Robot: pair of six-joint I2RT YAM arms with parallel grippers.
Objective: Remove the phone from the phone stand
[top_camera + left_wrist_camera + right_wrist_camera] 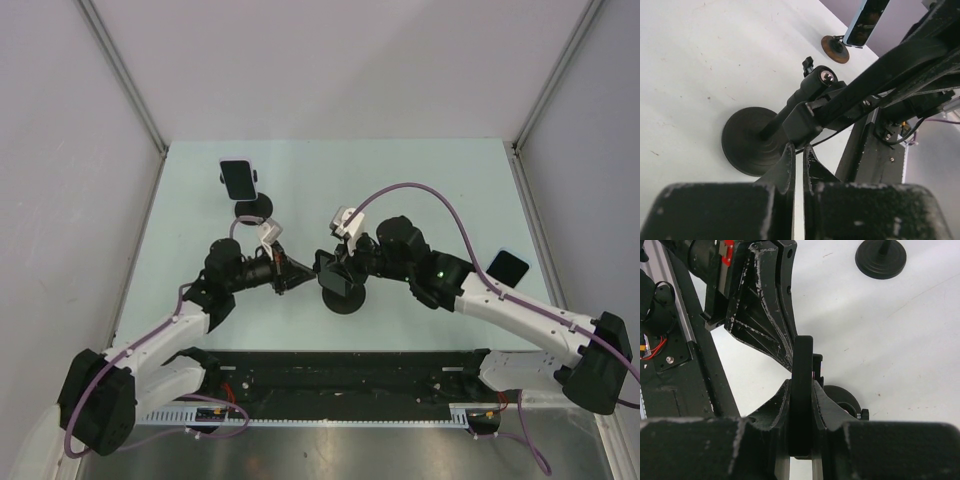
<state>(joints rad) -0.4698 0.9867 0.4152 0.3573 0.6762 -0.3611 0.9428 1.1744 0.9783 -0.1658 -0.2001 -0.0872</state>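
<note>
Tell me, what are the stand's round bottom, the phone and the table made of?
The stand's round base: looks like black plastic or coated metal, matte with a soft sheen; can't tell which.
The phone: dark, smooth rounded edge, probably a plastic or rubbery case.
The table: pale, hard, matte board with small scuffs and specks, likely laminate.

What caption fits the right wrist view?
Right fingers pinch the black phone edge-on, the round base of the stand just beyond.

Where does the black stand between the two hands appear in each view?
Top external: stand at the picture's centre.
Left wrist: stand centre-left, round base showing.
Right wrist: stand right of centre, mostly hidden.
Shared landmark: far stand, near the top in both wrist views.
</note>
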